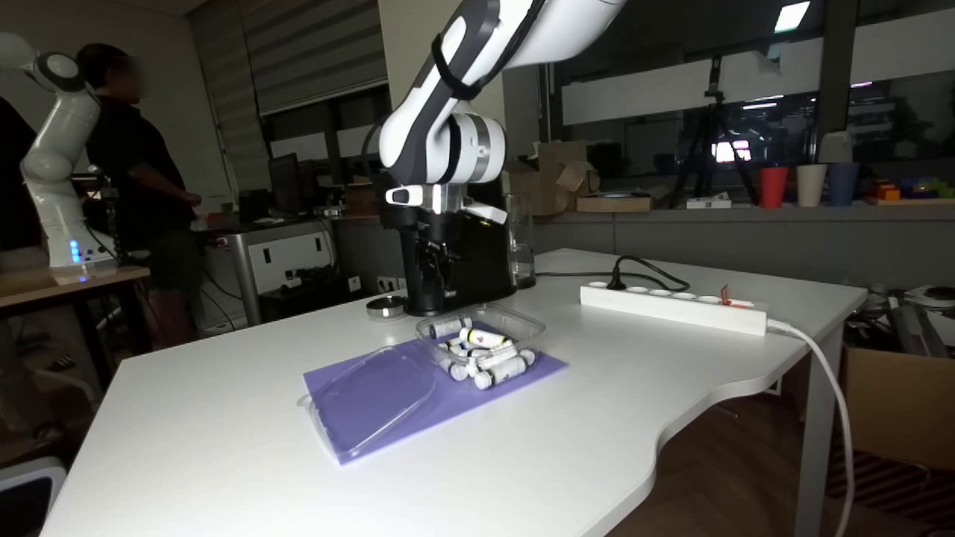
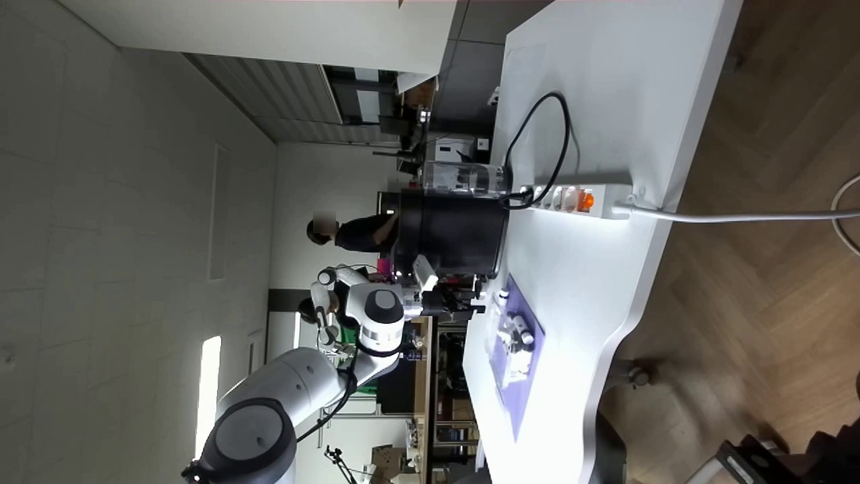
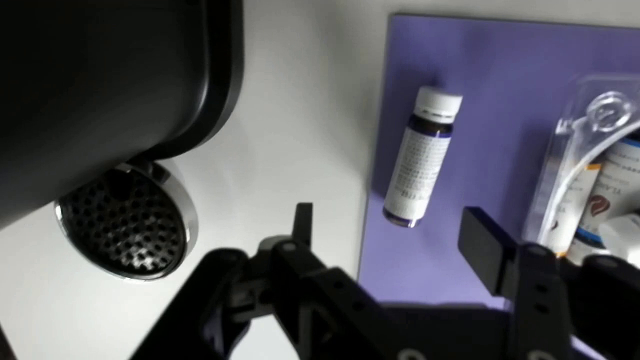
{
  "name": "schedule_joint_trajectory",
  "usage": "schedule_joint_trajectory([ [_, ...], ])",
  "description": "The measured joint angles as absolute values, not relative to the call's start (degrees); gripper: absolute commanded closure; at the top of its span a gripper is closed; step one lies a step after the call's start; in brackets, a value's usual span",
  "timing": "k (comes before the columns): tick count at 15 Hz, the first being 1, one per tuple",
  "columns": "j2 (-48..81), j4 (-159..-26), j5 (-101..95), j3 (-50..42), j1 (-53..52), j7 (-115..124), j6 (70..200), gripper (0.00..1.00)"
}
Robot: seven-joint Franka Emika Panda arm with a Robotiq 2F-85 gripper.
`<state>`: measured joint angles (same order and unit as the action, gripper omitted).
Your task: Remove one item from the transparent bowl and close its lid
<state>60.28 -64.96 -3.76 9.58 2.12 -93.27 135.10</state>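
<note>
Transp. bowl (image 1: 527,328) seen on purple mat (image 3: 490,90), lid (image 1: 377,399) folded back, left. Gripper (image 3: 392,235) positioned over loose btl. (image 3: 419,160), jaws spread wide. Far side crowded by blk. machine (image 1: 481,257); pwr. strip (image 1: 675,307) noted, right.

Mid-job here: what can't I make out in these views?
Transparent bowl: cut off by the wrist view's right edge.
Bottles inside it: overlapping in an exterior view, so no sure count.
Loose bottle: print too blurred to read in the wrist view.
Lid: outside the wrist view's frame.
Gripper: blends into the black machine in an exterior view.
</note>
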Motion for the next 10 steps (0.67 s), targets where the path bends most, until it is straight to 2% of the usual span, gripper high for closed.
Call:
schedule_joint_trajectory([
  [4, 54.7, -69.2, -4.7, 10.1, 0.4, -93.8, 135.4, 0.00],
  [10, 41.9, -86.2, -4.6, 13.3, -0.9, -97.3, 131.7, 0.00],
])
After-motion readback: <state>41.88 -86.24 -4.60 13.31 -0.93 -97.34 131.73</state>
